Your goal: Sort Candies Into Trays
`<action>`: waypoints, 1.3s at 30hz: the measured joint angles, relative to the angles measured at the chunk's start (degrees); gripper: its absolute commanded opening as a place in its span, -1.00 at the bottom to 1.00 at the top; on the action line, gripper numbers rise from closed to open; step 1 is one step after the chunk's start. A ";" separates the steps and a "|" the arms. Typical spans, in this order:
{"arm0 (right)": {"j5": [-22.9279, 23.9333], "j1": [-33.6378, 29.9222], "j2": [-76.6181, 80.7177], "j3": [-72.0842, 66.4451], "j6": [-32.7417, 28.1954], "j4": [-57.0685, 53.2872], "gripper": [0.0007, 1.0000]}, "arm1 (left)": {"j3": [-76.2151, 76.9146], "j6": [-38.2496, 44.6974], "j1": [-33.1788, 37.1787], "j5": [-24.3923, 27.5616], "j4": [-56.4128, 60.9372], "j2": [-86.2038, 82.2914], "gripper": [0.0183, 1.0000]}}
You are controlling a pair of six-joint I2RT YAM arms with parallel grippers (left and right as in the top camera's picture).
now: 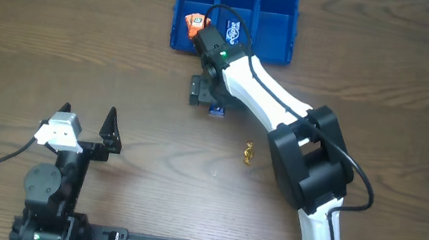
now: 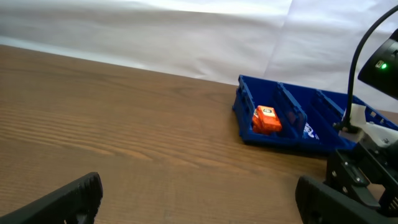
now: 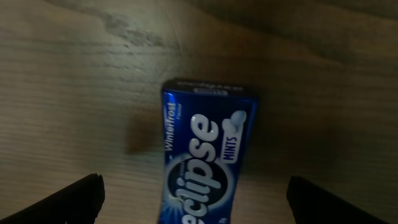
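While the blue mint box (image 3: 208, 155) lies flat on the wooden table (image 1: 422, 100), just below the blue tray's (image 1: 276, 29) middle compartment in the overhead picture, it has not been picked up. The right gripper (image 3: 194, 180) hangs directly over it, its two dark fingers spread wide with one on either side of the box. Neither finger touches the box.

The tray sits at the upper centre of the overhead frame and has three compartments in a row. An orange candy (image 1: 194, 22) rests in the left one. A blue packet (image 1: 233, 29) lies in the middle one, partly hidden by the right arm's cable. The right compartment looks bare.

Lower in the frame, a little right of centre and well apart from the tray, a small gold-wrapped candy (image 1: 249, 152) lies alone on the wood.

At the lower left, the left gripper (image 1: 89, 110) sits far from everything, fingers spread and holding nothing.

The sort looks about half done. Two pieces are already in compartments, while the mint box and the gold candy remain on the table. The mint box seems to be the piece in hand, and it probably belongs with the blue packet in the middle compartment.
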 measured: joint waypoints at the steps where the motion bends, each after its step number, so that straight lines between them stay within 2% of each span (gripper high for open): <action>1: 0.07 0.07 0.00 0.00 0.37 0.22 0.87 | 0.00 0.00 0.00 0.00 0.00 0.00 1.00; 8: 0.33 0.50 0.13 0.00 2.38 0.35 0.67 | 0.00 0.00 0.00 0.00 0.00 0.00 1.00; 14: 0.83 0.57 0.57 0.00 4.35 0.28 0.34 | 0.00 0.00 0.00 0.00 0.00 0.00 1.00; 18: 0.98 0.61 2.01 0.00 4.90 0.31 0.22 | 0.00 0.00 0.00 0.00 0.00 0.00 0.99; 25: 1.40 0.66 2.51 0.04 5.29 0.28 -0.25 | 0.00 0.00 0.00 0.00 0.00 0.00 1.00; 29: 1.40 0.66 2.51 0.09 5.51 0.39 -0.44 | 0.00 0.00 0.00 0.00 0.00 0.00 1.00; 36: 1.42 0.66 2.27 0.11 5.44 -0.04 -0.48 | 0.00 0.00 0.00 0.00 0.00 0.00 1.00; 39: 2.89 0.76 0.02 -0.04 5.44 -1.18 -0.54 | 0.00 0.00 0.00 0.00 0.00 0.00 1.00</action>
